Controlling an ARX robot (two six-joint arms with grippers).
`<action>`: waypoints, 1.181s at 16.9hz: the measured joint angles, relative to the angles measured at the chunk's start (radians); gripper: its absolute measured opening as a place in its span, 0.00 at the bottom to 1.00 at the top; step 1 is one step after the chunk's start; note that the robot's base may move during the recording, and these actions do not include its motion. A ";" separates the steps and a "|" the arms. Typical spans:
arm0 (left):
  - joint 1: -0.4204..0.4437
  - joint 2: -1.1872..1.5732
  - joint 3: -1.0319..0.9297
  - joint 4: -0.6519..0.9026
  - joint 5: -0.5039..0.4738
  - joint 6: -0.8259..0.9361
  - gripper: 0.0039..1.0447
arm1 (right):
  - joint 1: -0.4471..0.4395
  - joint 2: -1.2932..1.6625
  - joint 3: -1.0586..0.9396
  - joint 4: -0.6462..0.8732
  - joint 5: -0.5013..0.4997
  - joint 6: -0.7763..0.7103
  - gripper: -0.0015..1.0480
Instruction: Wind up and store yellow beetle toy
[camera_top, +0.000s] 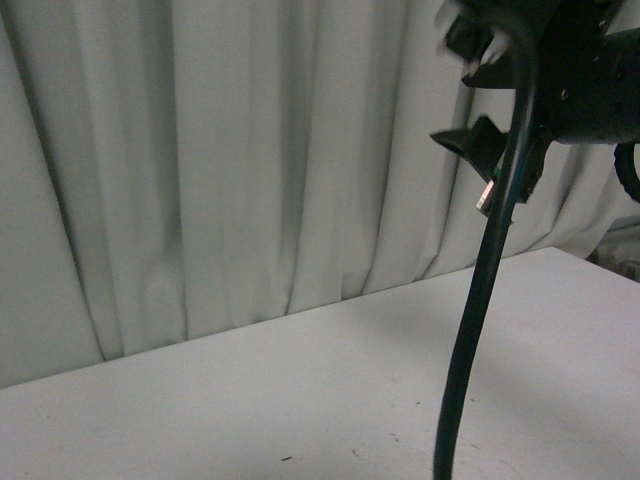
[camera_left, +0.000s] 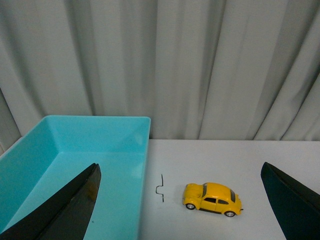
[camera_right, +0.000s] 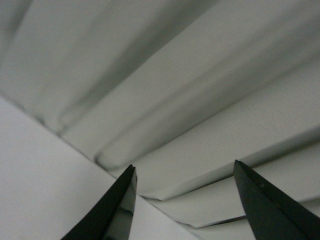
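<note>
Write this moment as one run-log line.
yellow beetle toy: on table, upright, beside blue bin, ungrasped | left end effector: open, empty | right end effector: open, empty

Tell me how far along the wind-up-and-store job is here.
Nothing looks done yet. The yellow beetle toy stands on the table beside the turquoise bin, outside it. Nothing is in hand: the left gripper is open and empty, facing the toy; the right gripper is open, empty, facing the curtain. Left: grasping, winding and storing the toy, presumably in the bin.
</note>
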 joint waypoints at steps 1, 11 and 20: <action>0.000 0.000 0.000 0.000 0.000 0.000 0.94 | 0.039 -0.114 -0.119 0.127 0.043 0.295 0.47; 0.000 0.000 0.000 0.000 0.000 0.000 0.94 | 0.172 -0.452 -0.513 0.187 0.188 0.853 0.02; 0.000 0.000 0.000 0.000 0.000 0.000 0.94 | 0.172 -0.696 -0.607 0.047 0.188 0.854 0.02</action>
